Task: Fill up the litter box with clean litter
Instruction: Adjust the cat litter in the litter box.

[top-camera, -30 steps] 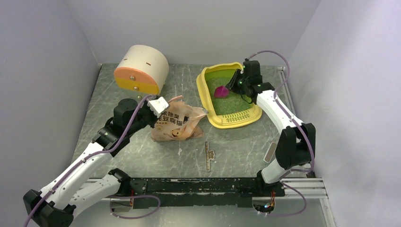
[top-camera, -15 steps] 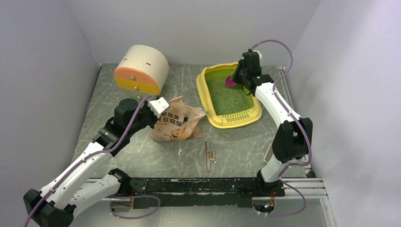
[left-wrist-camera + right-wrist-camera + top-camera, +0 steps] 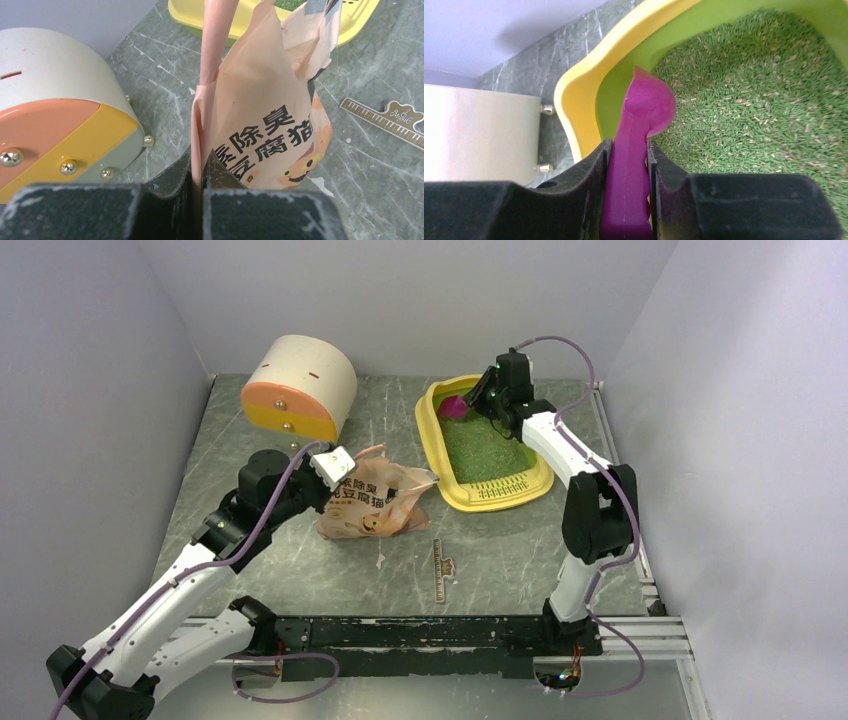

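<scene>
Right hand (image 3: pixel 628 150): clamped on the scoop (image 3: pixel 646 107) handle, jaws narrow. The scoop's long axis runs straight out from the hand, tip at the inner wall of the box (image 3: pixel 584 85), at its far-left corner. I can't tell whether the tip touches the litter (image 3: pixel 749 100).

Key relation: the litter bed lies to the right of the tip and back toward the arm bases. My read is the next stroke is a sweep to the right across the far end of the box, whose long axis runs far-to-near and skews right at the near end. The litter covers the pan floor as one loose layer, so the fill looks mostly done and what's left is likely spreading.

Left hand (image 3: pixel 196 165): pinched shut on the folded edge of the bag (image 3: pixel 270 110). The bag lies on the counter (image 3: pixel 500 550) just left of the box, its open end pointing at the box's left rim. I can't tell whether it touches the rim.

The right arm is the nearer one, already over the box. The left is well apart, parked at the bag.

Count:
- 1 box
- 1 scoop
- 1 bag
- 1 drum (image 3: pixel 298 387), far left
- 1 ruler (image 3: pixel 440 570), near of the bag
- 2 arms

Risk: a stroke too close to the far-left wall flicks granules over the rim.
</scene>
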Robot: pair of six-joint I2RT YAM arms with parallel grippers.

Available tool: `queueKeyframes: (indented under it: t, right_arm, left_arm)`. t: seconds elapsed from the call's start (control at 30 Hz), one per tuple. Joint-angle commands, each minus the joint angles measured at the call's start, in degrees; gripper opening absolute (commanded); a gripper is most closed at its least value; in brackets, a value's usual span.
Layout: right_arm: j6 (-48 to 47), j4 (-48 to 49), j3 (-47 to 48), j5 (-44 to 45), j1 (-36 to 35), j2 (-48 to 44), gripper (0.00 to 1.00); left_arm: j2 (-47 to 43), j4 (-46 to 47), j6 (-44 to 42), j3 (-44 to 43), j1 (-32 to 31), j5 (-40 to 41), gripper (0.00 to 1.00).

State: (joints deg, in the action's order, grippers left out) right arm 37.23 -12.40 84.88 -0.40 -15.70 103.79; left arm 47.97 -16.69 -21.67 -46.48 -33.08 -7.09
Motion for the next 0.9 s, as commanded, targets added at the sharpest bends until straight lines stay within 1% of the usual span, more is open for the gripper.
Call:
queueKeyframes:
  t: [0.0,0.07,0.37,0.47,0.57,0.73,0.77,0.87]
  right_arm:
    - [5.4,9.2,-3.5,-0.7,-0.6,2.1,0.0]
    - [3.7,7.2,-2.9,4.6,-1.3,2.8,0.0]
    - [-3.7,6.0,-4.1,18.0,-1.0,1.7,0.0]
    - [-6.0,5.5,-2.8,19.3,-0.7,1.3,0.0]
    - [-7.5,2.1,-0.7,21.9,-0.6,1.4,0.0]
    - [-10.3,0.4,-0.9,25.7,-0.5,-1.4,0.0]
    - [-10.8,-0.2,-0.5,25.6,-0.5,-1.8,0.0]
    - [-12.4,-3.5,1.8,21.7,-0.5,-3.1,0.0]
  left_arm:
    - [-2.1,2.2,0.8,-2.8,0.2,0.0,0.05]
    - [-2.0,1.5,0.9,-2.9,0.2,0.0,0.05]
    - [-1.6,2.1,0.8,-2.7,0.3,0.0,0.05]
    - [-1.4,2.7,0.7,-2.5,0.2,-0.3,0.05]
    - [-1.4,2.4,0.5,-2.6,0.2,0.0,0.05]
    - [-1.8,2.6,0.5,-2.1,0.2,0.0,0.05]
    - [-1.8,2.8,0.5,-2.0,0.3,-0.1,0.05]
    - [-1.1,3.6,0.4,-2.3,0.2,-0.8,0.05]
